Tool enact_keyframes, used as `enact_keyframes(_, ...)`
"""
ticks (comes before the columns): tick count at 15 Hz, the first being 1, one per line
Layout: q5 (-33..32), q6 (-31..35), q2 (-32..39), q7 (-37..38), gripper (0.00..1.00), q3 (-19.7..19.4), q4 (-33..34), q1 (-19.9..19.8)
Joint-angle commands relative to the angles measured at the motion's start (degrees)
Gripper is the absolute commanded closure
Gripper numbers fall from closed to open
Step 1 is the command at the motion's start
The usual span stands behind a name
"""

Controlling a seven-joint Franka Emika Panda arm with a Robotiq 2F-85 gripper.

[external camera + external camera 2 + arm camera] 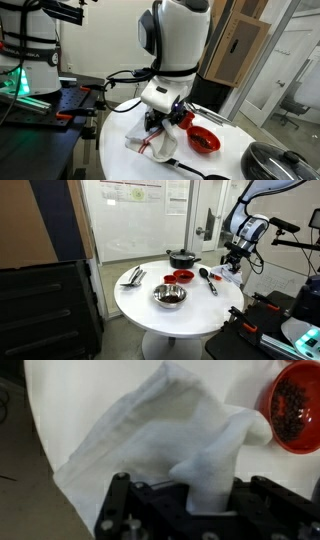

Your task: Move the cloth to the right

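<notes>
The cloth (140,445) hangs over the white table (112,152) near its edge. One bunched corner is drawn up into the gripper (205,498), whose fingers are clenched on the fabric. Its lower part seems to touch the tabletop, though the view is unclear. The red bowl (295,405) sits just beside it.

- The cloth (150,440) hangs over the table (90,385). One fold is drawn up between the fingers of the gripper (205,498), and the rest spreads ahead of it and leftward in the wrist view.
- The bowl (296,405) sits ahead of the gripper and to the right in that view, just beside the cloth's edge.
- In an exterior view, the utensil (209,280) lies near the gripper, on the bowl's side.
- The pot (182,257) and the wide bowl (169,296) stand well apart from the gripper, farther across the table.
</notes>
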Motion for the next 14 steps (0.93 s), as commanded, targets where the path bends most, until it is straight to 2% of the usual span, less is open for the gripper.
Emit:
enact_keyframes(1,0.83,-2.45,5.48,7.0,1.0,-6.27,5.55,1.45)
enact_keyframes(3,2.07,-3.45,7.98,10.37,1.0,-8.0,8.13,1.07)
enact_keyframes(6,5.94,-3.21,11.88,12.07,1.0,-8.51,11.99,0.62)
enact_keyframes(11,10.3,-0.47,19.28,15.0,1.0,-8.56,17.17,2.15)
enact_keyframes(14,10.61,0.29,23.88,17.41,1.0,-9.0,19.69,3.21)
